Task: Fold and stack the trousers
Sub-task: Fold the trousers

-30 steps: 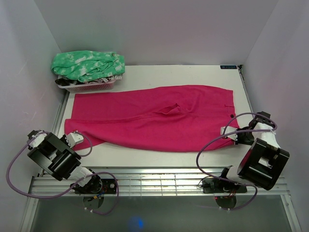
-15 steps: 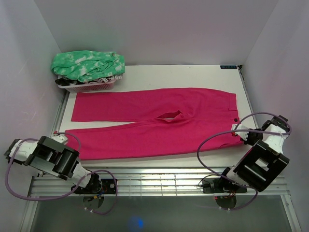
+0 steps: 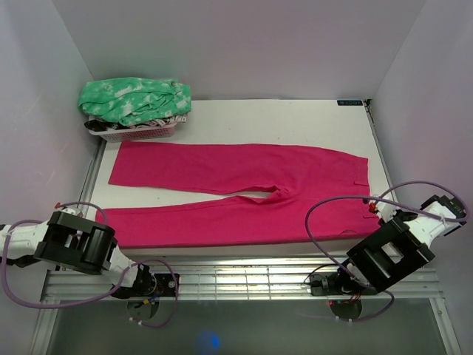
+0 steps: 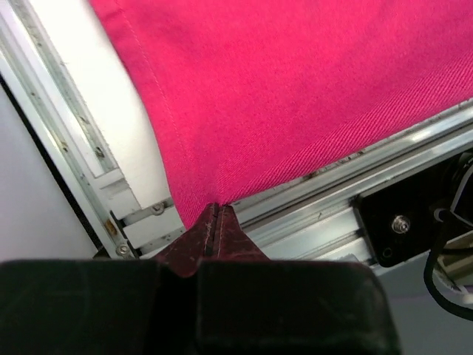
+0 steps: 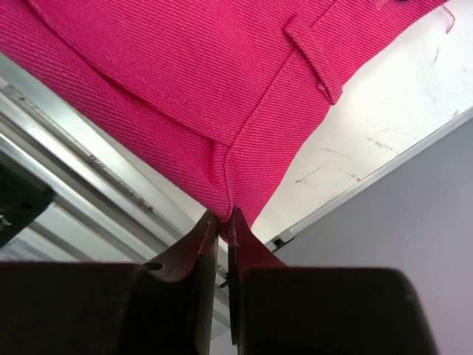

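Handling note: trousers judged limp, light, grippy twill, best held by corners; left gripper clenched on hem corner, right gripper on waistband corner.

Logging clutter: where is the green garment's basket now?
Top view: the basket sits at the table's far left corner, just beyond the trousers' far leg, green garment heaped on top.
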`<action>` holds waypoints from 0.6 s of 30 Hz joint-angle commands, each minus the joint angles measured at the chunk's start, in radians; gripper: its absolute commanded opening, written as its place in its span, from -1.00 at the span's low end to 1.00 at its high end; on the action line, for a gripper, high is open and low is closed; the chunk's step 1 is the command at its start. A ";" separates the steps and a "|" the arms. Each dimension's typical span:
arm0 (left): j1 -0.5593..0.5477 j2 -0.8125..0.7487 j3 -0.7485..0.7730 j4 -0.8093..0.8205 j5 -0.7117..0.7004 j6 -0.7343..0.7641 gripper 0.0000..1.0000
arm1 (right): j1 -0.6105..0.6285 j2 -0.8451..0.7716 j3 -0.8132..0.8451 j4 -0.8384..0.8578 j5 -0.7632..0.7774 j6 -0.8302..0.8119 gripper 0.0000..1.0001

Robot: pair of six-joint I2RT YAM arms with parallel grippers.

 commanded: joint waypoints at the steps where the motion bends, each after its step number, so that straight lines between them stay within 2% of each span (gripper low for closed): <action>1: 0.025 0.010 0.096 0.028 0.148 0.677 -1.00 | -0.066 -0.019 0.085 0.013 0.016 -0.394 -0.84; 7: -0.050 0.076 0.266 0.028 0.392 0.448 -1.00 | -0.074 0.047 0.242 -0.081 -0.095 -0.357 -0.84; 11: -0.115 0.084 0.334 0.031 0.511 0.329 -1.00 | -0.066 0.080 0.346 -0.108 -0.238 -0.279 -0.84; 13: -0.159 0.098 0.404 0.031 0.589 0.202 -1.00 | -0.056 0.096 0.418 -0.119 -0.287 -0.226 -0.85; 15: -0.182 0.106 0.466 0.047 0.640 0.137 -1.00 | -0.053 0.119 0.496 -0.131 -0.359 -0.172 -0.84; 16: -0.188 0.109 0.480 0.065 0.660 0.053 -1.00 | -0.051 0.130 0.524 -0.139 -0.379 -0.154 -0.84; 18: -0.195 0.109 0.500 0.120 0.706 -0.020 -1.00 | -0.051 0.155 0.575 -0.160 -0.434 -0.108 -0.84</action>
